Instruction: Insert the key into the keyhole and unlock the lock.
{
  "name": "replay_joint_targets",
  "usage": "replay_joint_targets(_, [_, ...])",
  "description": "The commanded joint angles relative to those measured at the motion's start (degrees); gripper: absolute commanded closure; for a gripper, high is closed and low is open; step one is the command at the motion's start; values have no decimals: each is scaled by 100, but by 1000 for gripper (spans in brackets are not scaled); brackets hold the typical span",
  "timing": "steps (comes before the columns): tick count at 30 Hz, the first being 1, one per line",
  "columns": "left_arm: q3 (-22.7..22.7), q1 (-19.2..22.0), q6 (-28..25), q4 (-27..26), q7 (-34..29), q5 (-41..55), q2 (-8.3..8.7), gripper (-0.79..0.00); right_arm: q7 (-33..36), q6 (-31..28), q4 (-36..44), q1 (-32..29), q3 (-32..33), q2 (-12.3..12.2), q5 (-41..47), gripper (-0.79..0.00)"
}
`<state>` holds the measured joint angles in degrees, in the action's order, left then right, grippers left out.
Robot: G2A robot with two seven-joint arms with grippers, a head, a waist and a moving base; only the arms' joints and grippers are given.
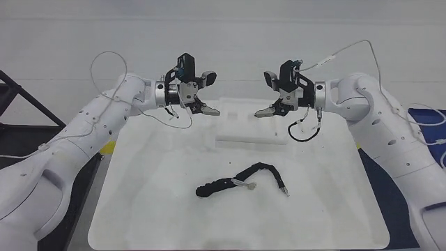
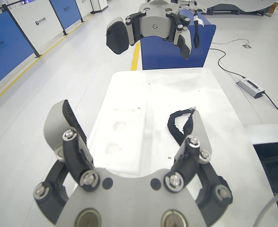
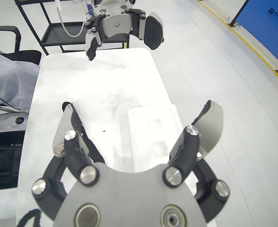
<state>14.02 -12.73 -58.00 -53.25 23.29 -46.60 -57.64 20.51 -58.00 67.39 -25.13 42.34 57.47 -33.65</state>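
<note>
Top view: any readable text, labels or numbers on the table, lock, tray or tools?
No readable text in this view.
Black cable lock: no print visible.
White foam tray: blank.
Table: blank.
Left tool, right tool: no legible marking.

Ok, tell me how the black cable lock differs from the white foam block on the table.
The cable lock is black, long and curved; the foam block is white, flat and rectangular with square recesses. The cable lock lies nearer the robot; the foam block lies farther back, near the open left gripper and right gripper. Both rest on the white table, untouched.
</note>
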Motion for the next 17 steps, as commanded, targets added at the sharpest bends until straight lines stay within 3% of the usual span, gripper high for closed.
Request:
replay_joint_targets(1, [-224,241,0,-26,-272,438,37,-785,58,0,-41,120,-18,10,113,-785])
replay_joint_targets(3, [-420,421,0,-59,-528,773,80,-785,113,0,-81,189,-21,11,184,-785])
replay_joint_targets(9, [-427,539,0,-247,-1229,1487,216,-785,217,0,-107,225,19,-10,341,-785])
replay_joint_targets(17, [-427,539,0,-247,-1229,1486,216,-784,212,0,-95,226,45,-18,342,-785])
